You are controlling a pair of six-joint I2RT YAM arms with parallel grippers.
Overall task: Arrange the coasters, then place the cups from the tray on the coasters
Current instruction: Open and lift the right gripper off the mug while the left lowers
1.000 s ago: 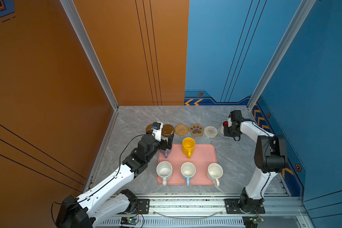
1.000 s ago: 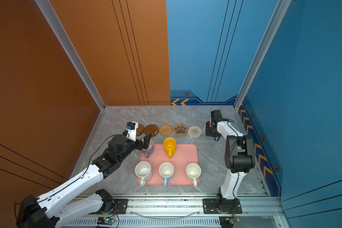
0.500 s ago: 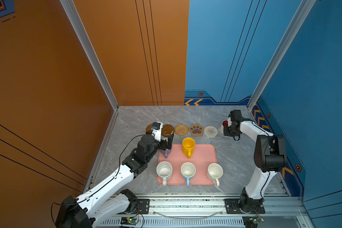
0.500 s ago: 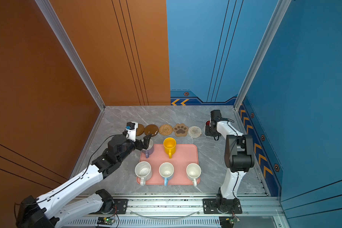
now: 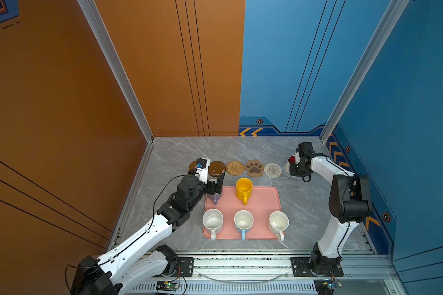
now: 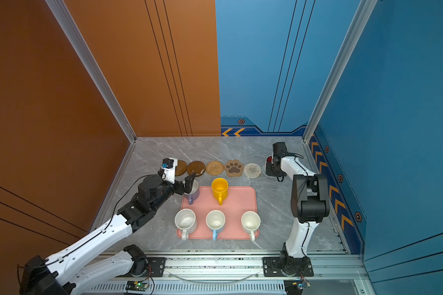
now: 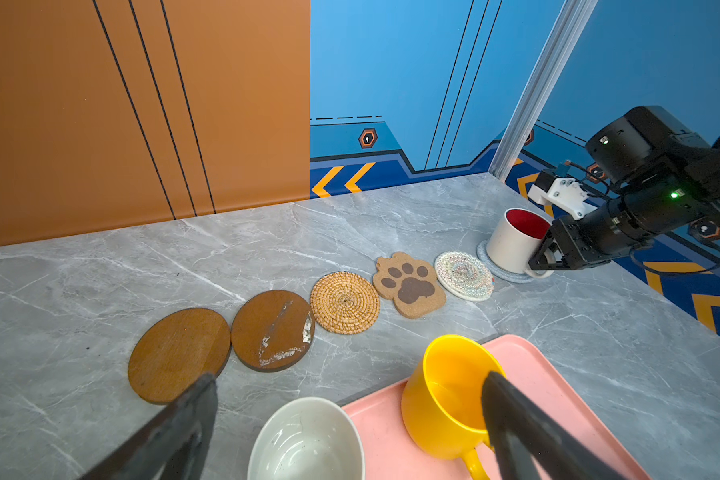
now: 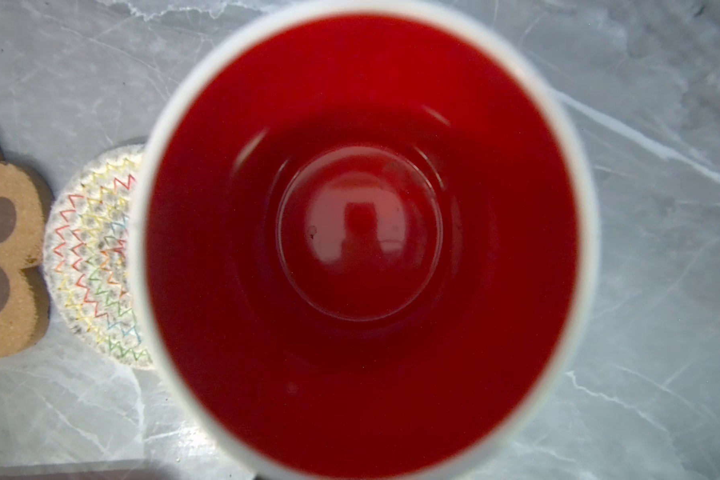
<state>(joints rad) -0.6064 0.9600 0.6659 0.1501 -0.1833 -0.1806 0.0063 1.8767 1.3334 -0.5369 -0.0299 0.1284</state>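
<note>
White outside and glossy red inside, the handled mug (image 7: 512,245) stands upright on the pale-blue woven round coaster (image 7: 504,275). It is at the right end of the row of mats along the far side of the grey marble tabletop (image 5: 304,204). The right gripper (image 7: 543,259) sits at its handle; whether the jaws pinch it I can't tell.

Six coasters, counted:
- one plain brown wooden disc (image 7: 179,353)
- one scuffed brown wooden disc (image 7: 273,330) (white scrapes across it)
- one tan rattan round (image 7: 344,302)
- one tan paw-shaped mat (image 7: 410,284)
- one white woven round with coloured zigzag stitching (image 7: 464,275)
- the blue one

Six mugs, too: the red-lined one off the tray, five on the flat pink rectangular tray (image 5: 264,201). The lilac mug (image 6: 193,192) and yellow mug (image 5: 244,188) are in the far row. The speckled white mug (image 5: 212,219), blue-handled mug (image 5: 243,220) and plain white mug (image 5: 278,222) are in the near row.

The left gripper (image 7: 350,382) hangs with jaws spread wide high above the tabletop.
</note>
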